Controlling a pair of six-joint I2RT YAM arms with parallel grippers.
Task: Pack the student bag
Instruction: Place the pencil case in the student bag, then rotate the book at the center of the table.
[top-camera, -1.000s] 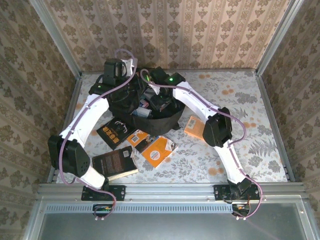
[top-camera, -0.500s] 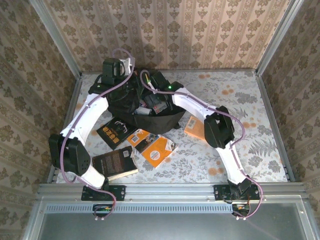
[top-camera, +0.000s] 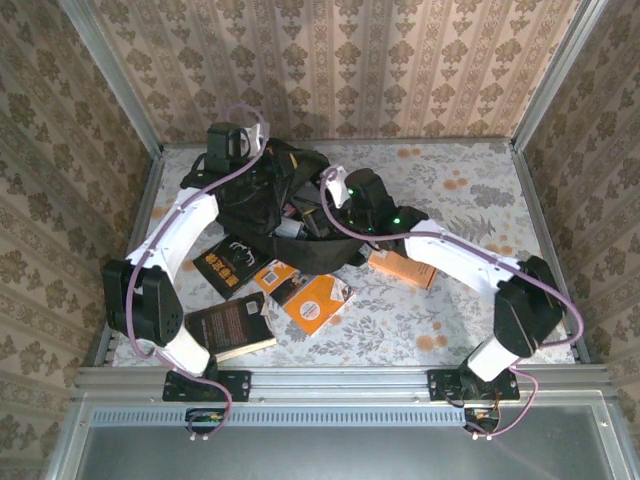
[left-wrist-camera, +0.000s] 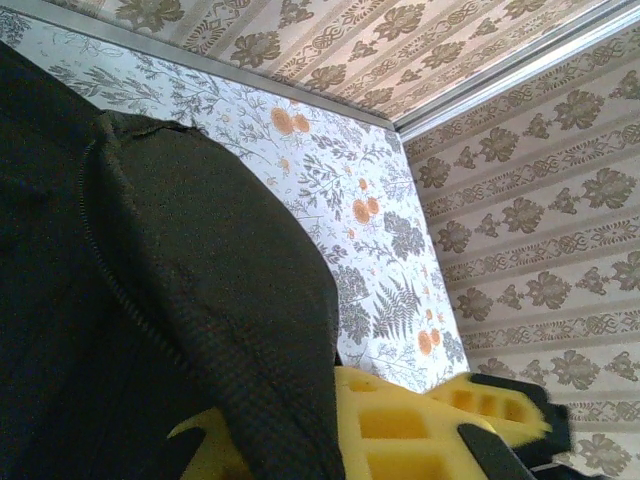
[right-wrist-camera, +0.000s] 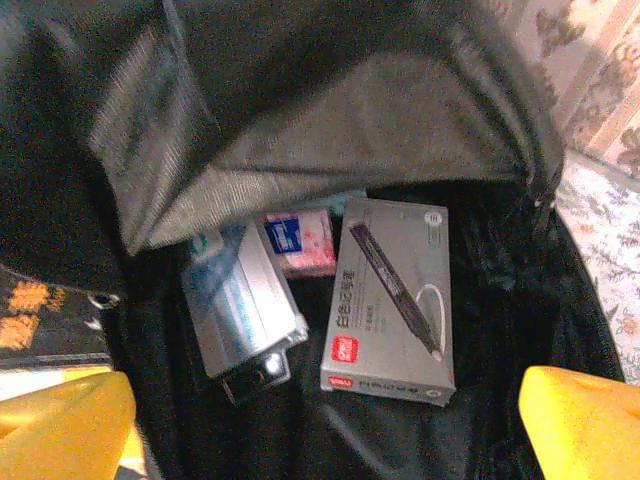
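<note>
From my station I see the backpack sitting on the far left part of the tabletop, close to the far edge, with its mouth gaping upward. My left gripper is at the far rim of the backpack, clenched on the black fabric. On the left wrist view the cloth drapes across and between the yellow fingers, with the flowered tabletop behind it.

My right gripper is released and grasps nothing. Its jaws are spread wide, one at each lower corner of the right wrist view. It hangs at the open mouth of the backpack, looking in.

Inside I can make out a grey marker box lying flat. A clear plastic case lies just beside it on the left. A small pink and blue packet is tucked behind the two, partly under the folded flap.

Outside, between the backpack and the near edge, books lie scattered:
- a black book just beside the backpack's near left side
- another black book by the near left corner
- an orange book near the middle
- a second orange book partly under my right arm
</note>
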